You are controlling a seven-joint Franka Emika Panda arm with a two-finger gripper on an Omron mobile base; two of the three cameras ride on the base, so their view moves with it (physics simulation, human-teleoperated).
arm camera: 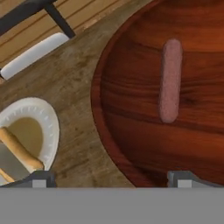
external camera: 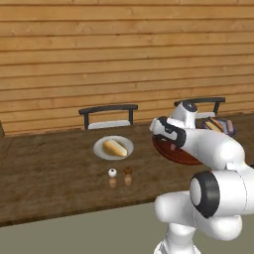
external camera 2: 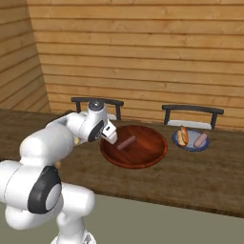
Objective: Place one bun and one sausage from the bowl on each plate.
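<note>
The reddish-brown bowl (external camera 2: 143,157) holds one sausage (external camera 2: 126,142), which lies loose on the bowl's floor (arm camera: 131,131) as a pinkish-brown stick (arm camera: 170,81). My gripper (arm camera: 111,179) hangs open over the bowl's rim on the side toward the pale plate (arm camera: 48,118), with nothing between its fingers. That pale plate (external camera: 99,149) carries a bun (external camera: 115,148). The bluish plate (external camera 2: 190,147) beyond the bowl holds a bun (external camera 2: 182,136) and a sausage (external camera 2: 200,139). In the right base view the gripper (external camera 2: 109,134) sits at the bowl's left edge.
A white shaker (external camera: 112,172) and a brown shaker (external camera: 128,171) stand on the wooden table (external camera: 49,173) in front of the pale plate. Two dark chairs (external camera: 108,116) (external camera 2: 193,114) stand behind the table against the plank wall.
</note>
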